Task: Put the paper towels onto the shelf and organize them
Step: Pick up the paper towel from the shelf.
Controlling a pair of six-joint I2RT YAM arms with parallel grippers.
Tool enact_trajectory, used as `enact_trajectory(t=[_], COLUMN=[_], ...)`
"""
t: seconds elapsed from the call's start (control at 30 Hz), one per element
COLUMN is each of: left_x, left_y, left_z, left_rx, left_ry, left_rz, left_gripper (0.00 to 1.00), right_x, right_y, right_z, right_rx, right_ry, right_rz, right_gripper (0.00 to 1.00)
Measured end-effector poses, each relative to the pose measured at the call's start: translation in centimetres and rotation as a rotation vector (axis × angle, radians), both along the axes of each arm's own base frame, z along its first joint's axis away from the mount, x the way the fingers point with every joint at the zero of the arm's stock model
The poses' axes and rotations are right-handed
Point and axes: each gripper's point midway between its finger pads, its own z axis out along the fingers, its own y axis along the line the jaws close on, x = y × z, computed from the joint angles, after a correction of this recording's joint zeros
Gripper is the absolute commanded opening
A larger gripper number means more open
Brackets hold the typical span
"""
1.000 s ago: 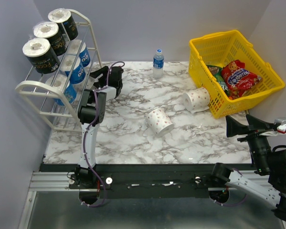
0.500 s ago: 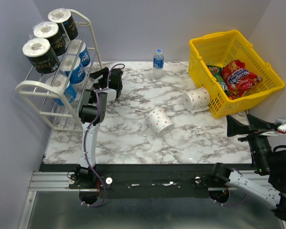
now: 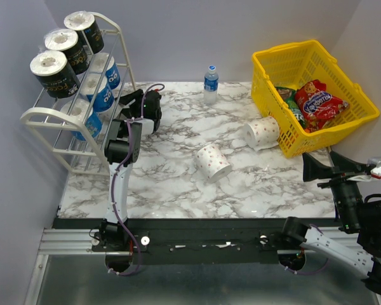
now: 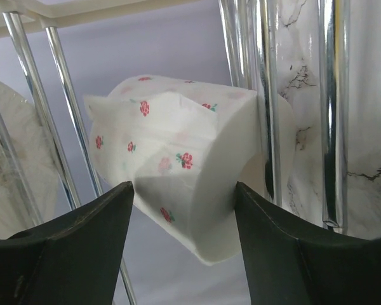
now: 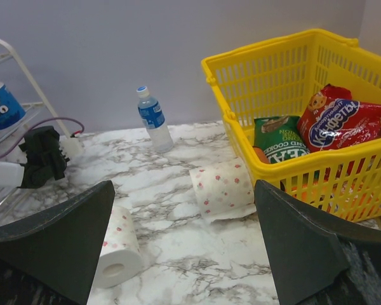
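A white marble-patterned tabletop (image 3: 178,190) with grey veins fills the space. Plain pale lilac walls (image 3: 209,32) close it in behind and at both sides, and a black rail (image 3: 197,244) runs along its near edge.

The white shelf (image 3: 41,114) stands at the far left corner, and the left fingers (image 4: 70,241) reach in among its shiny bars. Between them sits a dotted roll (image 4: 178,159), white with small red flowers, its wrap creased. Each fingertip lies at one side of it, but whether they squeeze it or only flank it cannot be told, nor which tier it is on. Above and to the left of those fingers, three black rolls (image 3: 54,73) line the top tier and three blue rolls (image 3: 105,89) the tier below.

The right fingers (image 5: 57,241) are spread wide with nothing between them, near the tabletop's right edge. Ahead of them two loose rolls (image 5: 225,187) lie on the marble. One is just beside a yellow basket (image 5: 273,82) of snack bags (image 5: 343,121); the other is nearer and to their left. A small water bottle (image 5: 153,121) stands far ahead by the back wall.
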Motion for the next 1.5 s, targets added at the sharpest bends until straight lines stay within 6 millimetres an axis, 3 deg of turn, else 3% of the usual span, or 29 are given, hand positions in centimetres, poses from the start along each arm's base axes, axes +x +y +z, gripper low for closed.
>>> enact_trajectory(t=[0.2, 0.37, 0.7, 0.9, 1.23, 1.5], left_x=[0.1, -0.1, -0.8, -0.8, -0.7, -0.8], left_y=[0.3, 0.6, 0.9, 0.0, -2.9, -5.6], left_z=[-0.4, 0.3, 1.9, 2.7, 4.2, 3.1], left_rx=[0.033, 0.059, 0.117, 0.126, 0.061, -0.026], left_ry=[-0.004, -0.025, -0.065, -0.085, -0.156, -0.156], left_rz=[0.006, 0.01, 0.017, 0.004, -0.045, -0.096], left_gripper=[0.6, 0.44, 0.38, 0.33, 0.33, 0.33], right_x=[0.0, 0.1, -0.1, -0.1, -0.1, -0.3], right_y=[-0.2, 0.0, -0.3, -0.4, -0.4, -0.6], right_z=[-0.1, -0.4, -0.4, -0.4, -0.4, -0.3], right_rx=[-0.002, -0.01, 0.002, 0.005, 0.008, 0.028], right_ry=[0.001, 0.005, -0.002, -0.004, -0.005, -0.009], right_rz=[-0.008, -0.01, -0.01, -0.01, -0.009, -0.006], right_gripper=[1.0, 1.0, 1.0, 1.0, 1.0, 1.0])
